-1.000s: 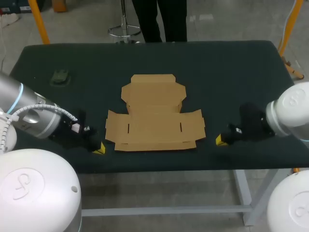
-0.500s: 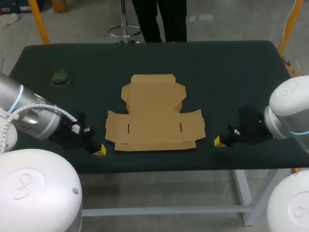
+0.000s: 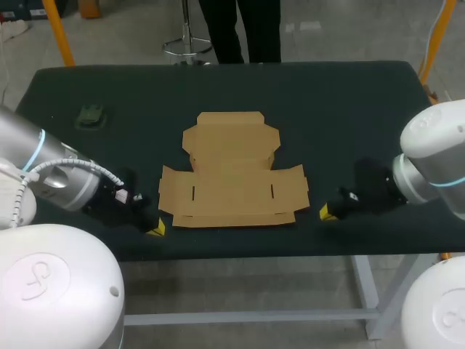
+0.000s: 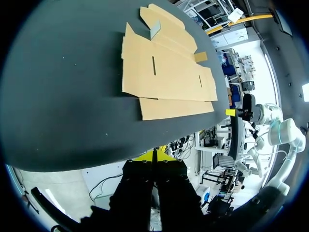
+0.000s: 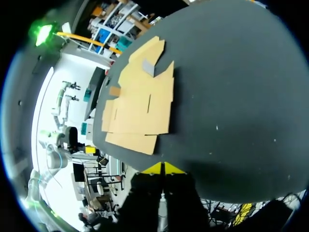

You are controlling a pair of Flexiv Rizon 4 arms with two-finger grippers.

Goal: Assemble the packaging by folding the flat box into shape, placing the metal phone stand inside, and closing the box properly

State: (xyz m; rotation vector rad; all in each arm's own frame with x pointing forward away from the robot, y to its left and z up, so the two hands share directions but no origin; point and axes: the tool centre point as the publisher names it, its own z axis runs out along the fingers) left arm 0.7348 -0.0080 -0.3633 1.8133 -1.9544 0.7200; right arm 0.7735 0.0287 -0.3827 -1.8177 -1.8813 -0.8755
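Note:
The flat brown cardboard box (image 3: 232, 171) lies unfolded in the middle of the dark table, flaps spread out. My left gripper (image 3: 155, 229) is shut and empty, low over the table just off the box's front left corner. My right gripper (image 3: 328, 213) is shut and empty too, a little off the box's front right corner. In the left wrist view the box (image 4: 164, 72) lies ahead of the shut yellow tips (image 4: 154, 157). In the right wrist view the box (image 5: 140, 101) lies ahead of the closed tips (image 5: 162, 168). A small dark object (image 3: 92, 115), seemingly the phone stand, sits at the far left.
The table's front edge (image 3: 240, 251) runs close behind both grippers. Bare dark cloth surrounds the box on every side. My right gripper's yellow tip (image 4: 231, 112) shows beyond the box in the left wrist view.
Both grippers have crept a little inward toward the box's front corners, the left one rightward, the right one leftward. The box has not moved.

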